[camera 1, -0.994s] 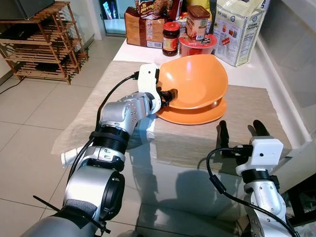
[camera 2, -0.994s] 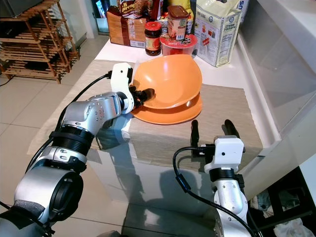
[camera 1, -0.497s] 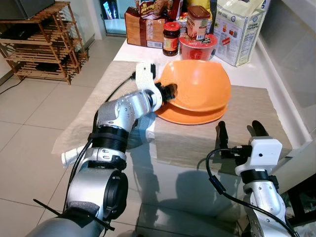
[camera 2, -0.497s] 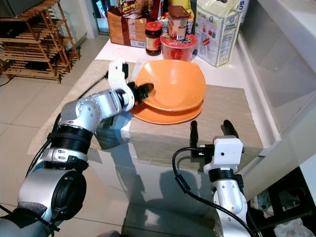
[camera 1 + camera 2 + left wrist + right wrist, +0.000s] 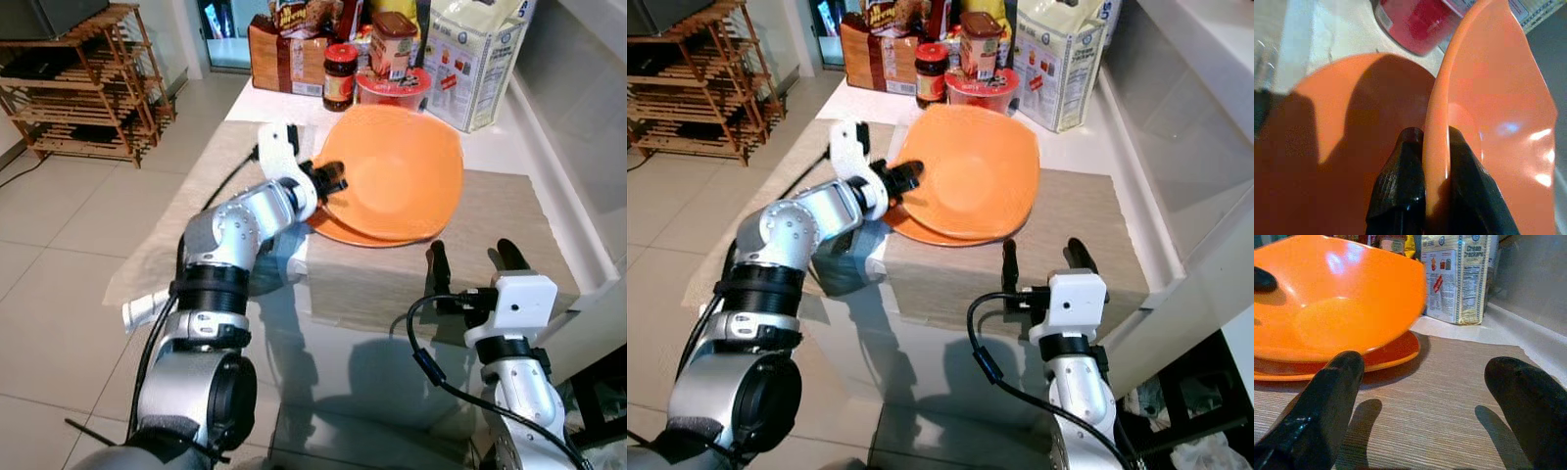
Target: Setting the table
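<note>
Orange bowl (image 5: 392, 171), tilted steeply on edge above an orange plate (image 5: 345, 228) on the table's beige placemat (image 5: 509, 211). The left hand (image 5: 328, 179) grips the bowl's rim, one finger (image 5: 1398, 186) on each side. The right hand (image 5: 465, 262) hovers near the placemat's front edge, fingers spread, holding nothing (jars (image 5: 339, 76) and a bag (image 5: 475, 54) stand behind).
</note>
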Robot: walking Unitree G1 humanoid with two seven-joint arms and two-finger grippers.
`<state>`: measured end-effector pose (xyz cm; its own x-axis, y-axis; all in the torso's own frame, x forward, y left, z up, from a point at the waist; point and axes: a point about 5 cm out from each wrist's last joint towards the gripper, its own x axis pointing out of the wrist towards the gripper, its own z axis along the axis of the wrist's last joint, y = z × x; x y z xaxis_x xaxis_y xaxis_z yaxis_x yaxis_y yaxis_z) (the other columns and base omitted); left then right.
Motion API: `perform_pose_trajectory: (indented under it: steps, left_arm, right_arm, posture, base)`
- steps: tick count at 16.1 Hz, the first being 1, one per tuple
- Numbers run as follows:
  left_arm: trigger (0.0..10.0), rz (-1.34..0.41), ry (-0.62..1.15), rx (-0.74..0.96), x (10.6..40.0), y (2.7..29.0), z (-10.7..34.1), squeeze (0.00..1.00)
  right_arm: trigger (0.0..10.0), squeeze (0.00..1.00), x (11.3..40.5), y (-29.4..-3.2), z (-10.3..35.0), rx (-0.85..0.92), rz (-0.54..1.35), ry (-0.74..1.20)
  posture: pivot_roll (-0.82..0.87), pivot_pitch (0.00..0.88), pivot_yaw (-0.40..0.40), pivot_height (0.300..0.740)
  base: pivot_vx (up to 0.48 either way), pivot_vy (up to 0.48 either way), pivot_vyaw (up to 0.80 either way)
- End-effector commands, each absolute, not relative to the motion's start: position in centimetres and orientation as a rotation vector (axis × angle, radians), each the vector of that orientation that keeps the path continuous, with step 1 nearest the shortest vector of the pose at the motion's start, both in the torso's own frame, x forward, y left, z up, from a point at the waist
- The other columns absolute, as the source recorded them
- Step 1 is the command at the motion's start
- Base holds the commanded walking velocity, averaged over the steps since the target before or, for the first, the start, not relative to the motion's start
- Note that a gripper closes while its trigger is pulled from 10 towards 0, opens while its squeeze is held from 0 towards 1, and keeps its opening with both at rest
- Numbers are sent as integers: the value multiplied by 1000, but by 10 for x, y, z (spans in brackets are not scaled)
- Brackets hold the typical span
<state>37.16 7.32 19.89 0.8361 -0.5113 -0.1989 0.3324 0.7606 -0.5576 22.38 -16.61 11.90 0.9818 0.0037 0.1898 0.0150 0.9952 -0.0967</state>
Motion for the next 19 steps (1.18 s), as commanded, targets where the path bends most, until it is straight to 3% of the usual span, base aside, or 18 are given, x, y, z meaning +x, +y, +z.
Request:
perform_pose_trajectory:
  steps: [1, 4, 9, 12, 19]
  left_arm:
    - [0, -437, 274, -435, 372, 83, 205, 0]
    - [0, -401, 96, -216, 366, 101, 211, 0]
    - [0, -360, -31, -302, 352, 109, 224, 0]
    - [0, -407, -210, -127, 337, 105, 242, 0]
    - [0, -408, -261, 34, 318, 117, 222, 0]
  right_arm:
    - [10000, 0, 223, -167, 120, -92, -12, -190]
    - [10000, 0, 224, -166, 120, -92, -13, -188]
    - [10000, 0, 225, -166, 119, -90, -5, -186]
    - [10000, 0, 226, -166, 119, -91, -6, -189]
    - [10000, 0, 227, -167, 120, -95, -8, -196]
  posture:
    - [-121, 11, 38, 740]
    - [-114, 12, 39, 740]
    - [-102, 10, 35, 740]
    - [-101, 8, 36, 740]
    - [-92, 6, 27, 740]
  base:
    - [0, 0, 0]
    - [0, 0, 0]
    - [0, 0, 0]
    - [0, 0, 0]
    - [0, 0, 0]
